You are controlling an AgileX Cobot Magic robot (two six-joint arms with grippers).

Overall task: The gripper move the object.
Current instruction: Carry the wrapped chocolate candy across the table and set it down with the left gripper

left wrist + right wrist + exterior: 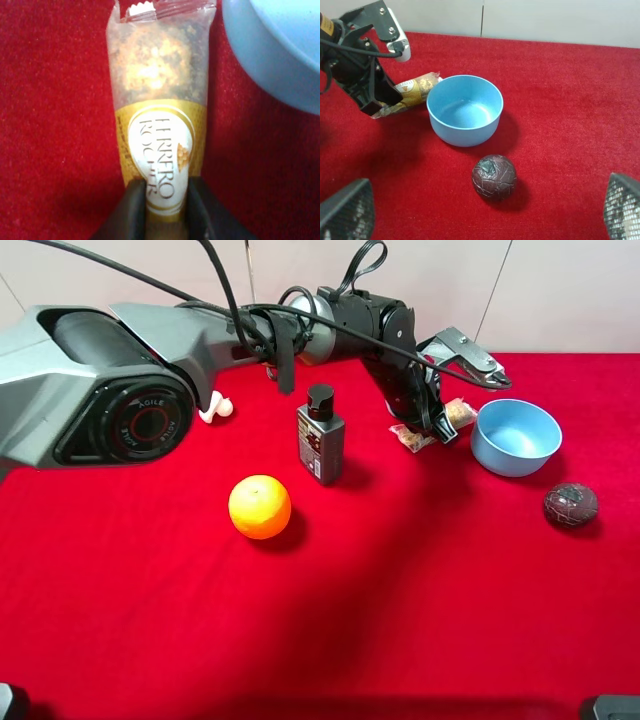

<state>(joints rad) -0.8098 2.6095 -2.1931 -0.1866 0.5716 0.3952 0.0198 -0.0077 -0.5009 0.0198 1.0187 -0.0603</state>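
Note:
A clear and gold Ferrero Rocher packet [457, 415] is next to the left side of the blue bowl [515, 437] on the red cloth. My left gripper [435, 427] has reached across to the right and is shut on the packet's middle. In the left wrist view the two black fingers [131, 210] pinch the packet [160, 100] on both sides. The right wrist view shows the packet [415, 86] touching or nearly touching the bowl's rim [465, 110]. I cannot tell if it rests on the cloth. My right gripper [482, 220] is open and empty, with its fingertips wide apart.
A dark wrapped ball [570, 505] lies in front of the bowl on the right. A dark bottle [320, 435] stands upright mid-table and an orange [260, 507] lies in front of it to the left. A small white object [215, 408] lies at the back left.

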